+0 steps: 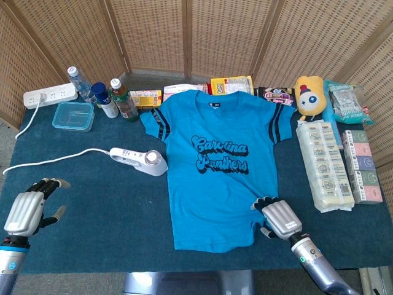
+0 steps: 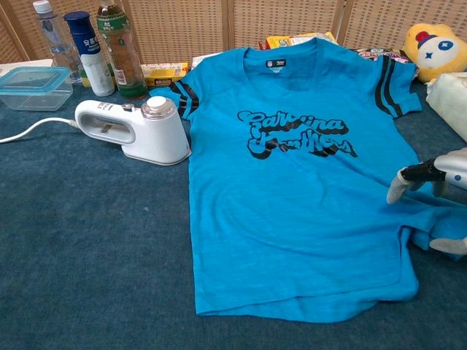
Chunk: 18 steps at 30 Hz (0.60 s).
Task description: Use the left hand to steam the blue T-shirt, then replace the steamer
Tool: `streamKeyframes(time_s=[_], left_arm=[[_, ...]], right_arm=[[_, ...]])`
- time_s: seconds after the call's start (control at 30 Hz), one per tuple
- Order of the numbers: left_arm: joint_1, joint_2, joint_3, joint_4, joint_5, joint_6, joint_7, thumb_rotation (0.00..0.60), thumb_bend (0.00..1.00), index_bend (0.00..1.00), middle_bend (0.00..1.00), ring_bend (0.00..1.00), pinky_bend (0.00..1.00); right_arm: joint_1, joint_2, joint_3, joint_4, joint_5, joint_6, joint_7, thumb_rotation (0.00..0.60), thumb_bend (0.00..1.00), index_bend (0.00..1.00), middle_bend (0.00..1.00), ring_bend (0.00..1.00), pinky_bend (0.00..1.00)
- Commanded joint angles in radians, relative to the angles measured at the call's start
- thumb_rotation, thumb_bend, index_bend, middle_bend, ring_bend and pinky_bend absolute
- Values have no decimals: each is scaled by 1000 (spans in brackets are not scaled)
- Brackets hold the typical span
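The blue T-shirt [image 1: 218,157] [image 2: 299,175] lies flat in the middle of the table, its lower right hem rumpled. A white steamer [image 1: 140,160] [image 2: 135,131] rests on the cloth just left of the shirt, its cord trailing left. My left hand [image 1: 29,208] hovers open at the near left corner, well away from the steamer; the chest view does not show it. My right hand [image 1: 276,216] [image 2: 438,193] is over the rumpled hem at the shirt's lower right, fingers spread, holding nothing.
Bottles [image 1: 116,98] and a clear lidded box [image 1: 73,116] stand at the back left beside a power strip [image 1: 50,95]. Snack packs line the back edge. A yellow plush toy [image 1: 309,96] and stacked packets [image 1: 323,163] fill the right side.
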Motion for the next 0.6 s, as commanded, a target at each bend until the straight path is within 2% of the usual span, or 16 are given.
streamKeyframes(time_s=[0.03, 0.23, 0.47, 0.6], left_arm=[[0, 0, 0, 0, -1, 1, 0, 600, 312, 334, 333, 259, 304], [-1, -2, 4, 0, -3, 2, 0, 600, 312, 334, 333, 259, 304], [4, 0, 7, -1, 0, 14, -5, 600, 312, 335, 333, 258, 304], [7, 4, 10, 0, 0, 19, -9, 600, 312, 334, 333, 258, 304]], right_arm=[[1, -5, -4, 8, -1, 6, 0, 600, 321, 316, 296, 258, 324], [0, -15, -15, 38, -13, 26, 0, 600, 322, 351, 307, 264, 331], [-4, -41, -28, 95, -35, 53, -3, 600, 322, 440, 369, 338, 406], [-13, -53, -42, 117, -48, 70, 13, 600, 322, 447, 374, 353, 428]])
